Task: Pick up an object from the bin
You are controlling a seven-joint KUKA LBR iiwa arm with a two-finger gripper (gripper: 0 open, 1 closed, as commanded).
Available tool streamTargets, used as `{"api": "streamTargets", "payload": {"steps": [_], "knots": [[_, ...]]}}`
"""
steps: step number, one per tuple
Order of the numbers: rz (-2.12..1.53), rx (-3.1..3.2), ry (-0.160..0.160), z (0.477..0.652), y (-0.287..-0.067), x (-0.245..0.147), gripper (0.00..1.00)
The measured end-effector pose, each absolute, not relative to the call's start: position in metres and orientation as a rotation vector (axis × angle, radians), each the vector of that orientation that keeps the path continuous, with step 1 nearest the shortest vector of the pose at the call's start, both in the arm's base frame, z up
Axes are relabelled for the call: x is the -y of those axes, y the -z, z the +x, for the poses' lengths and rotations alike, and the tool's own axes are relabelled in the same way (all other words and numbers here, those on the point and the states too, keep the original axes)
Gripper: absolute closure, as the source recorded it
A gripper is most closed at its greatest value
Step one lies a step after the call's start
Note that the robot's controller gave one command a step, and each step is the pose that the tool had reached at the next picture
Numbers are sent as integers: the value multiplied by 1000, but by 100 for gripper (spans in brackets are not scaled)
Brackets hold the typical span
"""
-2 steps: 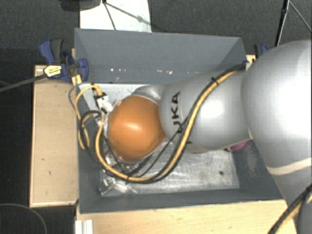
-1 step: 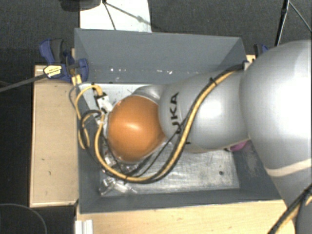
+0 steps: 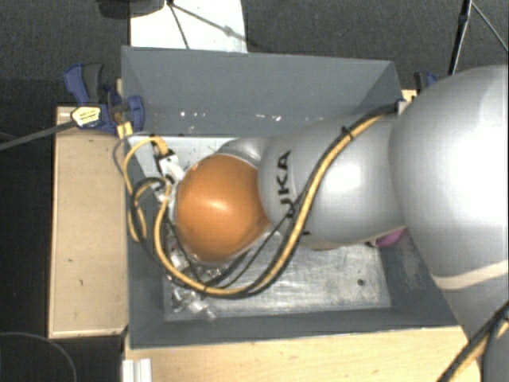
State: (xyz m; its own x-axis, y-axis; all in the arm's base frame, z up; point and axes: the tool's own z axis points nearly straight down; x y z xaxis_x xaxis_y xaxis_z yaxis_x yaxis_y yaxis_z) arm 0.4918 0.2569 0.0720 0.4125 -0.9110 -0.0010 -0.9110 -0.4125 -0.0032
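Note:
My gripper (image 3: 192, 270) is low over the front left part of the bin floor, and just a dark piece of its body peeks out beneath the arm's orange cover. Right under it, by the bin's front left corner, lies a small pale shiny thing (image 3: 188, 301); its shape is unclear, and I cannot tell whether it touches the gripper. At the right side of the bin, a small purple thing (image 3: 390, 238) sticks out from under the arm.
The big silver arm comes in from the right and covers most of the bin floor. Yellow and black cables loop round the orange cover on the left. A strip of scuffed grey floor shows along the front.

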Motion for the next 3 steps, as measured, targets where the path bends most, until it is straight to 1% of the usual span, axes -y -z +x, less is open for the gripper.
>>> {"api": "streamTargets", "payload": {"steps": [1,2,3], "knots": [[-2621,-1723,0,492,-94,-258,100],[-2606,-1743,2,493,-138,-259,100],[-2593,-1764,0,494,-160,-260,100]]}}
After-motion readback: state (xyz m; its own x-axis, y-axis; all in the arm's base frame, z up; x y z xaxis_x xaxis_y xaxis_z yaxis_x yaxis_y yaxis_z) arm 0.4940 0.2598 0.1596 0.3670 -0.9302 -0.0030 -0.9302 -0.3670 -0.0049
